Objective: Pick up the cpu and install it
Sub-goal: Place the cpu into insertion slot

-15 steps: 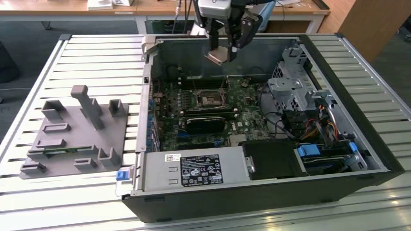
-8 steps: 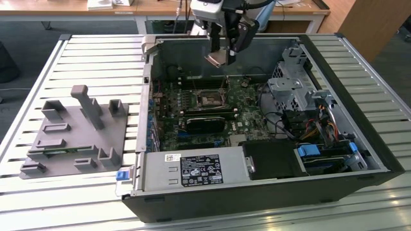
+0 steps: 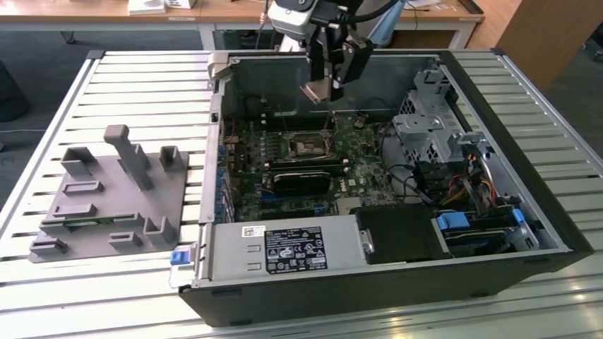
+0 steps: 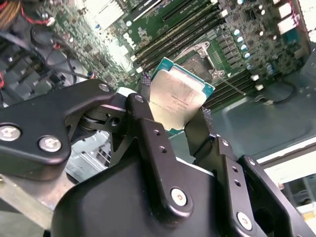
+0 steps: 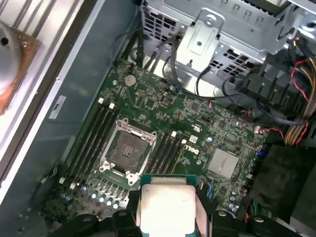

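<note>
Slatted metal made up the desk (image 3: 527, 92), which carried an open computer case (image 3: 377, 296) lying on its side, with a grey fixture plate (image 3: 104, 212) beside it on the exterior view's left. Above the far part of the case hung the tool (image 3: 328, 90), clear of everything inside. Its fingers (image 4: 144, 111) were closed to about the width of the cpu (image 4: 178, 98) and pinched the chip by two opposite edges, the silver top facing the second wrist camera. In the exterior view the chip looked tilted rather than level.

Below, on the green motherboard (image 5: 197, 123), the socket (image 5: 126, 150) sat between rows of memory slots. Its metal frame seemed swung open and its dark square bed exposed. The chip was well above it and off to one side, not yet over the opening.

Several risks seemed likely. The hold was only on thin rims, so a jolt could have let the chip slide or twist. A tilted or rotated chip lowered onto the bed could have caught one corner and damaged the fine contacts, which were too small to make out. The raised frame and the nearby slots left little room for the fingers.
</note>
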`<state>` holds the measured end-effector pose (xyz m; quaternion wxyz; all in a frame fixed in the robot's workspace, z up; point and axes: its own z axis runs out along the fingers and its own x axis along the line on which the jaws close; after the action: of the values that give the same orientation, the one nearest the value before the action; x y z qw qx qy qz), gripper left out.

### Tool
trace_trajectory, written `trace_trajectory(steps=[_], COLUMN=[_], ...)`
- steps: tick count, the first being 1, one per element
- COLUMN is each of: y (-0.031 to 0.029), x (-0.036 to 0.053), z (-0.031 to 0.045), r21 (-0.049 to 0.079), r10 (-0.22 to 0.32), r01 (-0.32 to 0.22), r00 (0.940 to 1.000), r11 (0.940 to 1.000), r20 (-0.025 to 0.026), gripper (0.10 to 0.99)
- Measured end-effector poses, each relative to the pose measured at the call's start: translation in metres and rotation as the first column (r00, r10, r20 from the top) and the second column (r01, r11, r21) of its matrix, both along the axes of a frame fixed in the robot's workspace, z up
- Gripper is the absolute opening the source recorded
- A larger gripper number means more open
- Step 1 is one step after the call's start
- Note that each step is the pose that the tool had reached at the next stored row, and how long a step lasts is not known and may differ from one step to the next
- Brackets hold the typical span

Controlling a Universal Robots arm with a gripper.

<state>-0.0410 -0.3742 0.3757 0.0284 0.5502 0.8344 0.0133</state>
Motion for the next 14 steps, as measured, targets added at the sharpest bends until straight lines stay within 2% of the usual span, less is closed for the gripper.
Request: trace_trajectory(steps=[4, 10, 12, 14], y=[0.0000, 0.0000, 0.0000, 0.0000], x=[0.0000, 0.0000, 0.0000, 0.0000], z=[-0.0036, -0.0095, -0.0102, -0.0103], r21=[0.000, 0.002, 0.014, 0.041], r10=[-0.073, -0.167, -0.182, -0.191], r01=[0.073, 0.167, 0.182, 0.191], r00=[0.9973, 0.9860, 0.9832, 0.9815], r11=[0.9973, 0.9860, 0.9831, 0.9806], r20=[0.0000, -0.0004, -0.0025, -0.0077], gripper=[0.529, 0.529, 0.529, 0.529])
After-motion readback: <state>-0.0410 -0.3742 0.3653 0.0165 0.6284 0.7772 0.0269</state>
